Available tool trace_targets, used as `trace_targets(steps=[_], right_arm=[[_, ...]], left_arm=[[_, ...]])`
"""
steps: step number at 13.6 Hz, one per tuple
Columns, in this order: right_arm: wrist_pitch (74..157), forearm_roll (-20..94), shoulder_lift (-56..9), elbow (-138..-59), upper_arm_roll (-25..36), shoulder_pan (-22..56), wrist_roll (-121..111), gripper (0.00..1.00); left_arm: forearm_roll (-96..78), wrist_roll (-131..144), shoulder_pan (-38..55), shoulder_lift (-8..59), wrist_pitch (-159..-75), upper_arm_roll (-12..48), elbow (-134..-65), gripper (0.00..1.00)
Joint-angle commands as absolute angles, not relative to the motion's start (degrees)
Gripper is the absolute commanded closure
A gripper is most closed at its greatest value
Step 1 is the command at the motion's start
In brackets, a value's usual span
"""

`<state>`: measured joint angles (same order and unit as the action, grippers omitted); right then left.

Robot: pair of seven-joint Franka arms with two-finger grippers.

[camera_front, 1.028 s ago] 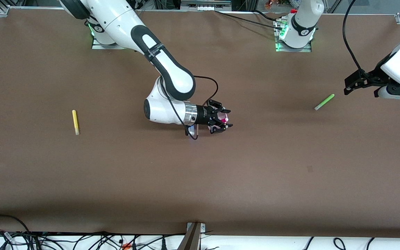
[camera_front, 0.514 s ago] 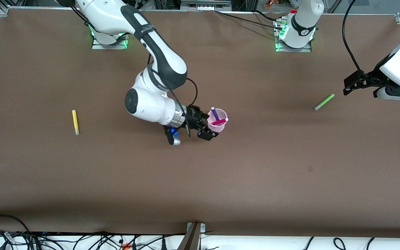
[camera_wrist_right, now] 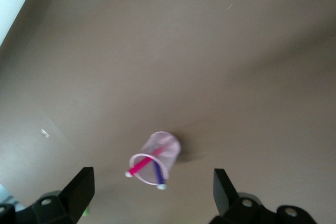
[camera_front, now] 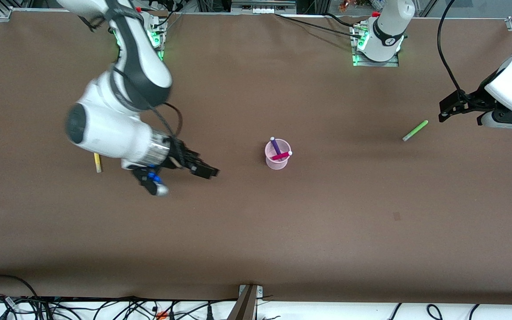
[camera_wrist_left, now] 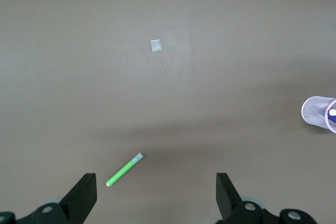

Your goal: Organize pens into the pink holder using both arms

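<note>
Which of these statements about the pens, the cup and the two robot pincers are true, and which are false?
1. The pink holder stands upright with two pens in it. True: the purple pen and the magenta pen.
2. The right pincer grips the holder. False: it is open and apart from it, toward the right arm's end of the table.
3. The green pen lies on the table. True.
4. The left pincer holds the green pen. False: it is open above the table near that pen.
5. The yellow pen is in the holder. False: it lies on the table, partly hidden by the right arm.
</note>
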<state>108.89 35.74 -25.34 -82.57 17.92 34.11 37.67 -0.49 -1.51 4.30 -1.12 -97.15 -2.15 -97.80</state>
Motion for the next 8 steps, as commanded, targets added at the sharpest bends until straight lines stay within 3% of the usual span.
trace_targets(steps=[1,6,8], right_arm=[[101.89,28.85,-14.88,-90.08,21.96,34.72,28.59,0.00],[96.50,13.03,-0.29,-97.71,22.85,34.72,20.67,0.00],[94.76,7.93,1.58,-98.00,22.76,34.72,18.30,0.00]], left_arm=[[-0.09,-1.14,4.22,0.18,-96.33,-1.93,-95.62,0.00],[0.00,-1.14,3.69,0.70,-96.24,-2.55,-95.62,0.00],[0.00,-1.14,3.52,0.70,-96.15,-2.55,-95.63,0.00]])
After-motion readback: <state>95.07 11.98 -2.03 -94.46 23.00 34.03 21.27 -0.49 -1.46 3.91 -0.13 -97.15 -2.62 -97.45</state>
